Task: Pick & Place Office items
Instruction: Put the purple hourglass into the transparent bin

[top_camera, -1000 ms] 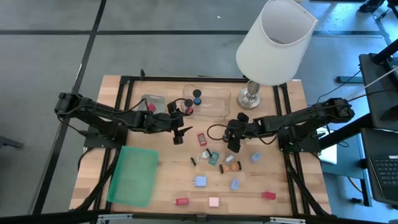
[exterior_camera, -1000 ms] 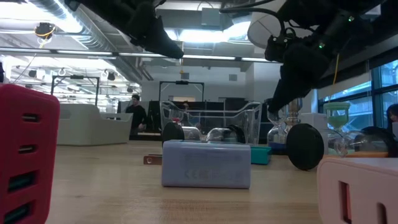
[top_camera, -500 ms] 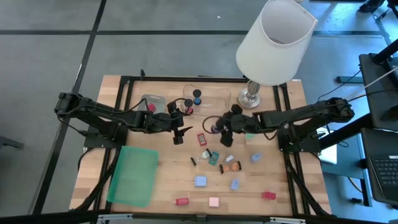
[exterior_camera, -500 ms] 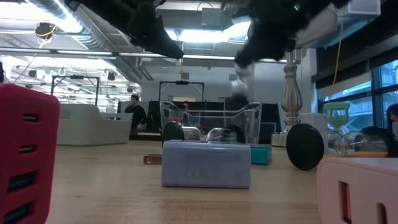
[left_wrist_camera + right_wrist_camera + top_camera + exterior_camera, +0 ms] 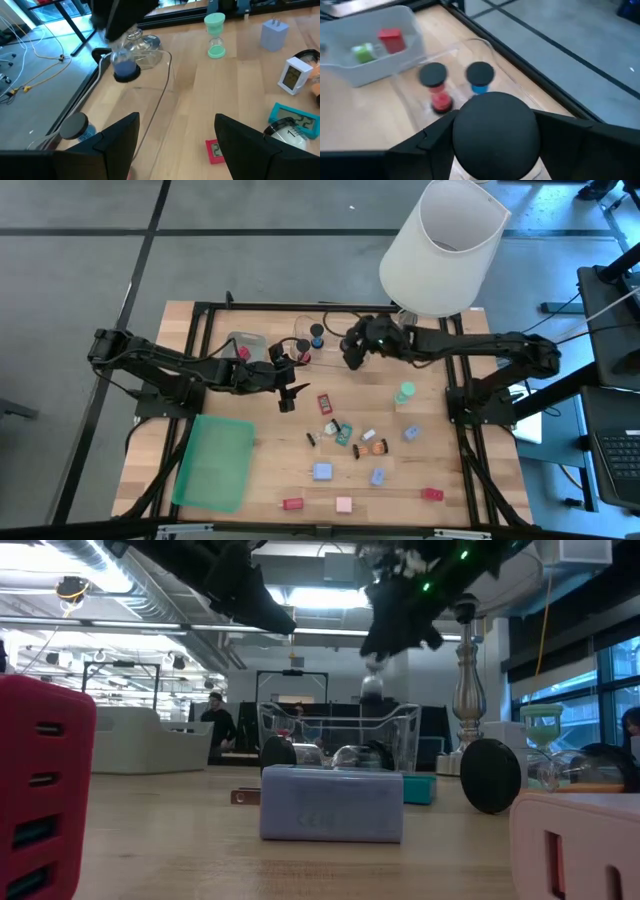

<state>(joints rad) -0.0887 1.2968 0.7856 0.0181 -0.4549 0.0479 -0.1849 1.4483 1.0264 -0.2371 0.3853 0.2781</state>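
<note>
High view: right gripper [image 5: 352, 348] reaches over the clear tray [image 5: 345, 360] at the table's far side, fingers clamped on a small hourglass timer [image 5: 496, 131] with a black cap. In the right wrist view the cap sits squarely between the two fingers, above a red timer [image 5: 436, 89] and a blue timer [image 5: 480, 78] already standing in the tray. The low view shows the held piece hanging just above the tray's rim, not yet down.

Left gripper [image 5: 288, 391] waits near the tray's near-left corner, fingers apart, nothing between them.

The remaining office items lie scattered on the near half of the table: a green timer [image 5: 404, 394] upright, a red clock [image 5: 324, 402], a blue block [image 5: 322, 471], a pink block [image 5: 344, 504].

Judgement: the timers look light and rigid, with a clear middle likely brittle and slick. Hold by the cap ends or across the frame, gently. Tall and narrow, so they would tip easily on release.
</note>
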